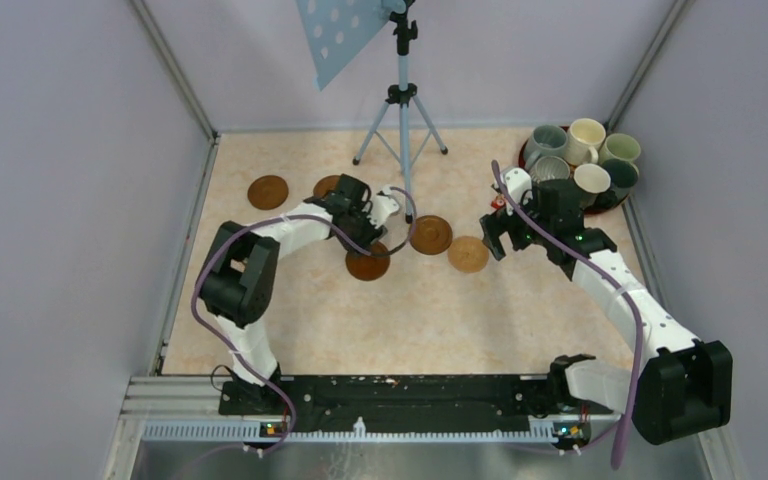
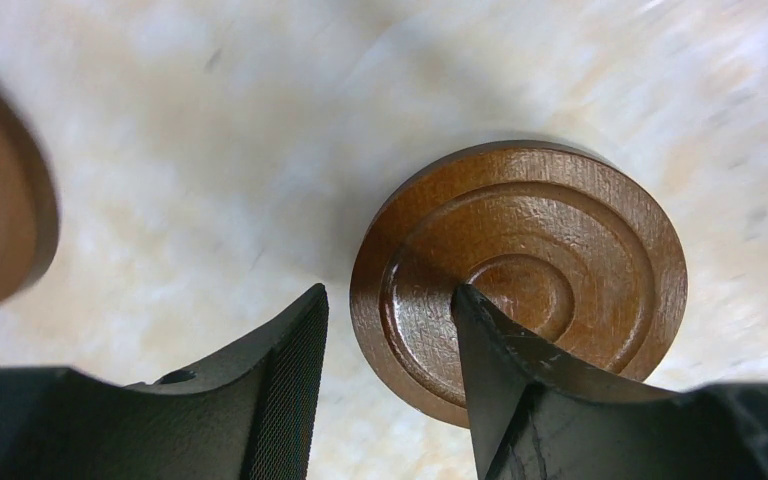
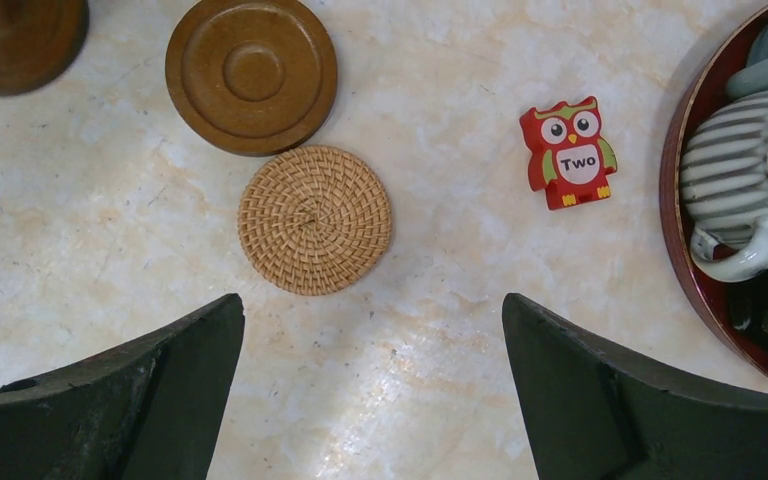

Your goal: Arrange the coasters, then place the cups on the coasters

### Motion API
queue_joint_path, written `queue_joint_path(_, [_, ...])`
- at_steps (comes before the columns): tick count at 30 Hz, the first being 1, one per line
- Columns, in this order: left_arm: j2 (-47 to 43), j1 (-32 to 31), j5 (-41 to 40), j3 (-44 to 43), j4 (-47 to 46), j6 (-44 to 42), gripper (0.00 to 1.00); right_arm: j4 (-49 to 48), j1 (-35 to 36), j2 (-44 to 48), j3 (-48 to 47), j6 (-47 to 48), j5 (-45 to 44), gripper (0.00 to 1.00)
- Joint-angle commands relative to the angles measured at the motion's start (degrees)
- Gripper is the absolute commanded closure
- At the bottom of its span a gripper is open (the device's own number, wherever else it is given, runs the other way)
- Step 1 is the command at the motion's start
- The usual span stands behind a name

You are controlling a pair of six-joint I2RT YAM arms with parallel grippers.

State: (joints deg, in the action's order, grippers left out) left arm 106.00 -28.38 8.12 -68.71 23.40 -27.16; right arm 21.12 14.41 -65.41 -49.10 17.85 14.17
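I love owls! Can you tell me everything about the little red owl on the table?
The little red owl looks like a flat painted wooden block. It has big white eyes with dark pupils, an orange beak, green wings and ear tips, yellow feet, and a white tummy that says "Two". It seems to lie face up on the pale marbled table, a bit tilted, between the woven round mat and the red tray. Nothing touches it.

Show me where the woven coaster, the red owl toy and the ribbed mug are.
woven coaster (image 3: 315, 219): right wrist view, its centre.
red owl toy (image 3: 572, 158): right wrist view, its belly.
ribbed mug (image 3: 730, 170): right wrist view, its ribbed side.
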Motion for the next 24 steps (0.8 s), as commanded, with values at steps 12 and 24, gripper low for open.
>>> queue_joint_path(12, [-1.1,18.4,0.4,2.4,-0.3,-3.0,0.44,-1.5,-0.1,0.3,0.1,0.5,0.1,0.01])
queue_joint_path(24, [-1.1,19.4,2.8,2.0,0.3,-2.3,0.39,-1.5,0.0,0.0,0.1,0.6,0.1,0.01])
